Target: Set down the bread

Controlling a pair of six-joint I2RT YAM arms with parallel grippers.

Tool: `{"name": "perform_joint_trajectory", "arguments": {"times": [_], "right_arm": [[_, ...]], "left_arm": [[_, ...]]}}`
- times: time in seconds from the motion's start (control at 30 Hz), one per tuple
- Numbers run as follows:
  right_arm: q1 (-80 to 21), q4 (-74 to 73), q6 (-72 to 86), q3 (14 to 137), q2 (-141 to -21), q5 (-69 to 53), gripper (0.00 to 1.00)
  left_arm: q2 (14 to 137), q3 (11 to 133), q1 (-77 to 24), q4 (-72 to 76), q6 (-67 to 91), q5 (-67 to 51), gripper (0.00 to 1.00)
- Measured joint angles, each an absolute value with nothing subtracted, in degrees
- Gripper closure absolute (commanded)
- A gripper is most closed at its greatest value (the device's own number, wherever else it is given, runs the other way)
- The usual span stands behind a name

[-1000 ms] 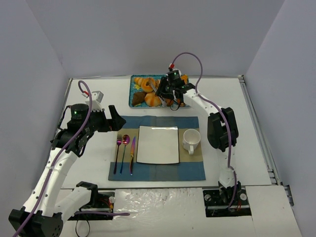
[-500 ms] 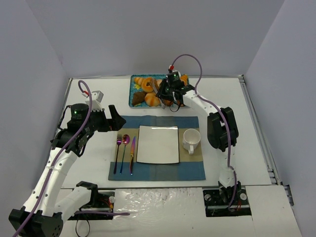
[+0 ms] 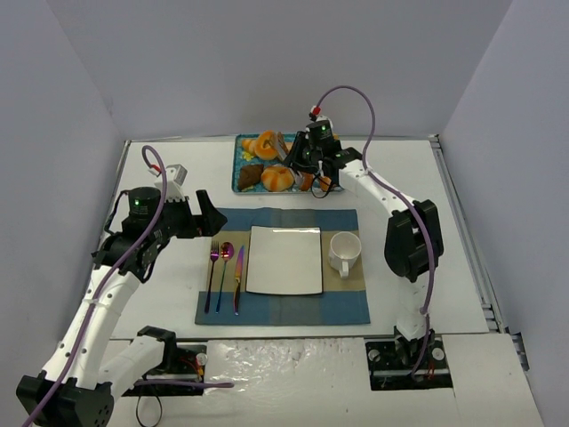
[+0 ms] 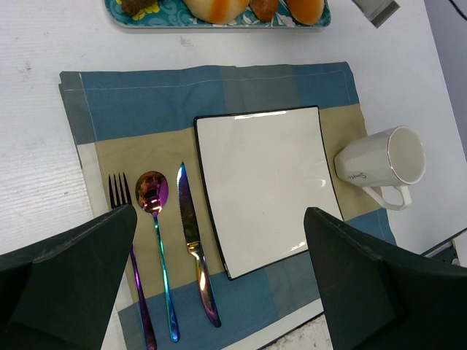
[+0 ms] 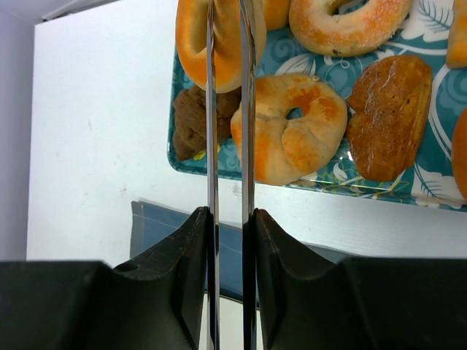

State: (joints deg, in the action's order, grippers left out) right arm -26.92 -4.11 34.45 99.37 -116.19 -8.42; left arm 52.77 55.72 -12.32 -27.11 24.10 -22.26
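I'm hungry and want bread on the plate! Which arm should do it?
Right. The right tool is shut on an orange bread over the tray; the left tool hangs open and empty by the placemat.

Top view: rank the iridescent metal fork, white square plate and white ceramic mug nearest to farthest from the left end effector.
1. Iridescent metal fork: left on the blue placemat, near the left end effector.
2. White square plate: centre.
3. White ceramic mug: right.
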Motion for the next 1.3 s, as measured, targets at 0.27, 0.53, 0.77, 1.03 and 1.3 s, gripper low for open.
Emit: {"name": "perform_joint_trajectory", "arguments": {"times": [0.27,0.53,0.77,1.03,1.3], "right_arm": [[-26.9,-4.1,34.3,96.7,-110.4,-8.4,0.96],[-27.2,-4.8,34.1,86.7,-100.7,-10.7,0.96],[-28.6,-5.5,34.1,74.6,-86.3,-15.6,0.95],[-32.3,-7.6,34.6,64.1,-76.5,-19.3,0.95],[-38.3,-9.4,34.9,58.4,-73.2,-19.4,0.95]], "left_arm": [[52.8,55.7,-12.3,-27.1,24.1,-22.3,0.03],[52.8,55.7,-12.3,-27.1,24.1,-22.2,0.03],[52.8,55.7,-12.3,-27.1,24.1,-22.2,0.03],[52.8,55.7,-12.3,-27.1,24.1,-22.2,0.03],[52.8,55.7,-12.3,-27.1,24.1,-22.2,0.03]]}}
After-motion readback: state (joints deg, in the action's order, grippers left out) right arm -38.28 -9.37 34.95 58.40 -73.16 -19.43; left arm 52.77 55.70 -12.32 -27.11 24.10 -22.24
